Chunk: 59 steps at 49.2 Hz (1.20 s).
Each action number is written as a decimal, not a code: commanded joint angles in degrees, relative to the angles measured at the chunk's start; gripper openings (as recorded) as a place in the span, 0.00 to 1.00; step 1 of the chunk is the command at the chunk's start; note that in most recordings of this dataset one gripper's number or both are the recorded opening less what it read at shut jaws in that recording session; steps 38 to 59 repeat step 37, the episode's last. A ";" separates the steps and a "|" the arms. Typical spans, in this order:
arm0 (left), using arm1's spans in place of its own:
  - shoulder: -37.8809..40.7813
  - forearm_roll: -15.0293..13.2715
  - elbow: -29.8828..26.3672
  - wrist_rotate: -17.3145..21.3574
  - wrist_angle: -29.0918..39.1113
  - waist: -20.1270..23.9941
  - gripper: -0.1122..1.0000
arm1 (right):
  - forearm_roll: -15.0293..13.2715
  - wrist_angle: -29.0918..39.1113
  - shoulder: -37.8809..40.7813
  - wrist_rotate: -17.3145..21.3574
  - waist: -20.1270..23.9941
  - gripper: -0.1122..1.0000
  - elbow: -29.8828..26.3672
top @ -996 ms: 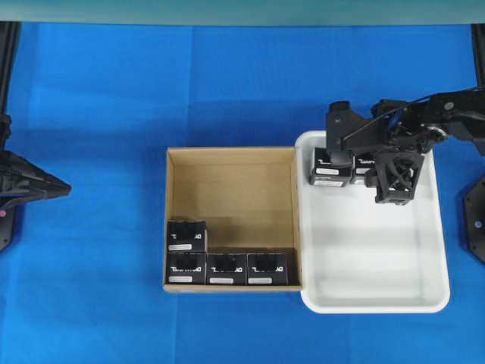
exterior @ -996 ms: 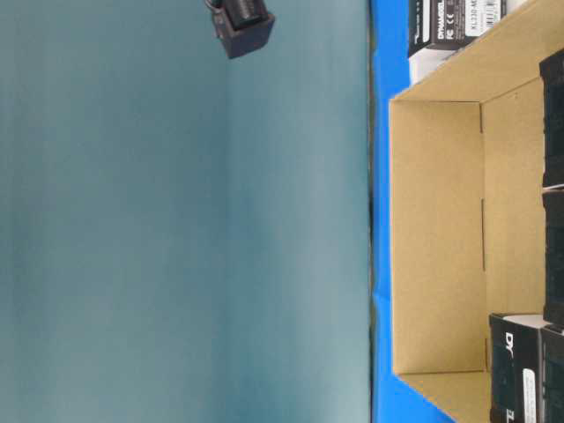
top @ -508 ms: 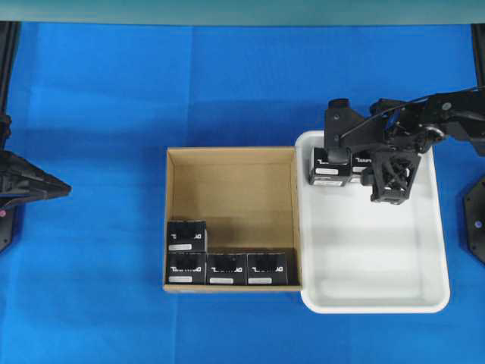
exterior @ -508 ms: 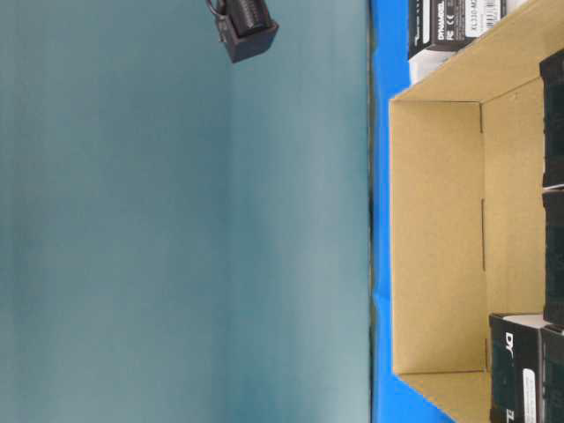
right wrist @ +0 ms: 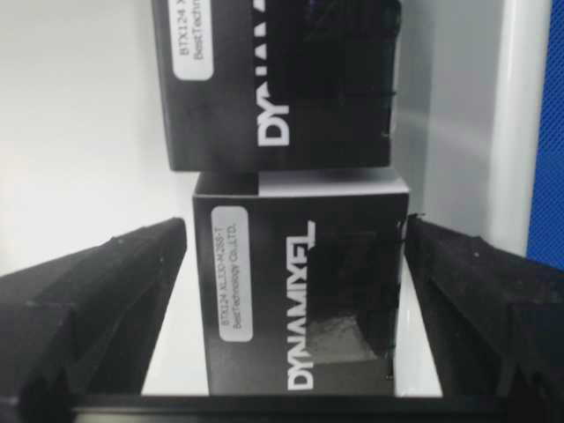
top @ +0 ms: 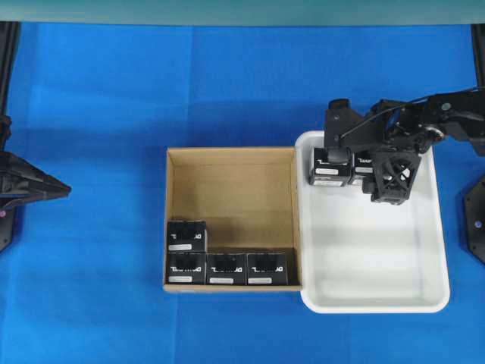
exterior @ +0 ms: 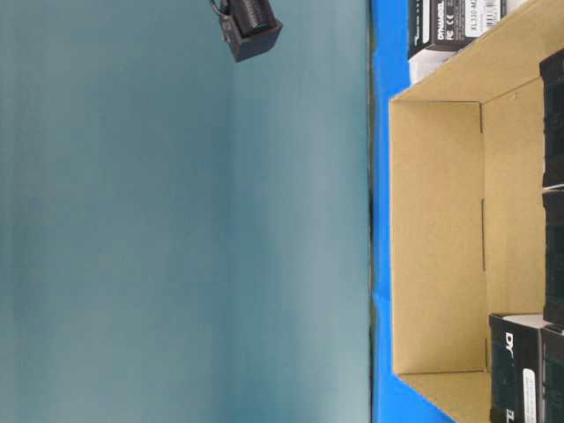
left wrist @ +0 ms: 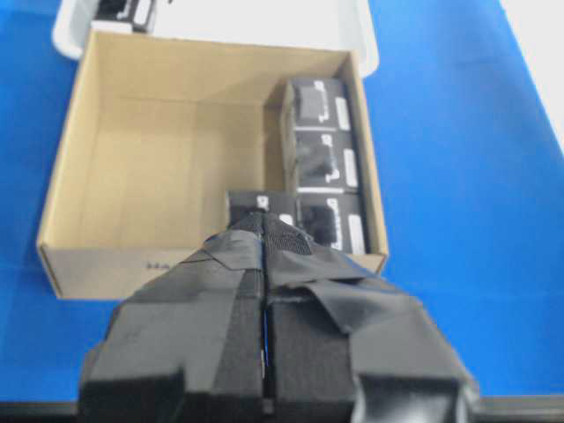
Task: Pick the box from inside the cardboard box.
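Box (right wrist: 300, 291) between open end effector (right wrist: 295, 352) fingers.

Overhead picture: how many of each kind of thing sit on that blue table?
Small black boxes: 6, four in the cardboard box such as one, two in the white tray such as one
Cardboard box: 1
White tray: 1
Total: 8

Blue table (top: 114, 98) — cardboard box (top: 231, 155) touching white tray (top: 436, 250).
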 commanded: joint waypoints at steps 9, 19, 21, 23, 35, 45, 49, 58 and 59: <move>0.62 0.18 -1.14 0.00 -0.44 -0.18 0.04 | 0.09 0.00 0.09 0.09 0.18 0.98 -0.97; 0.53 0.18 -1.23 0.00 -0.26 -0.18 0.04 | 0.00 1.85 -4.13 0.53 -0.35 0.98 -2.90; 0.44 0.18 -1.14 0.00 -0.26 -0.18 0.04 | -0.09 2.46 -5.62 0.53 -0.62 0.98 -3.43; 0.44 0.18 -1.14 0.00 -0.26 -0.18 0.04 | -0.18 3.16 -7.12 0.53 -0.88 0.98 -4.04; 0.44 0.18 -1.23 0.00 -0.18 -0.18 0.04 | -0.18 9.14 -16.44 0.70 -2.02 0.98 -6.94; 0.44 0.18 -1.23 0.00 -0.18 -0.18 0.04 | -0.18 10.02 -17.93 0.79 -2.11 0.98 -7.12; 0.44 0.18 -1.23 0.00 -0.18 -0.18 0.04 | -0.18 10.02 -17.93 0.79 -2.11 0.98 -7.12; 0.44 0.18 -1.23 0.00 -0.18 -0.18 0.04 | -0.18 10.02 -17.93 0.79 -2.11 0.98 -7.12; 0.44 0.18 -1.23 0.00 -0.18 -0.18 0.04 | -0.18 10.02 -17.93 0.79 -2.11 0.98 -7.12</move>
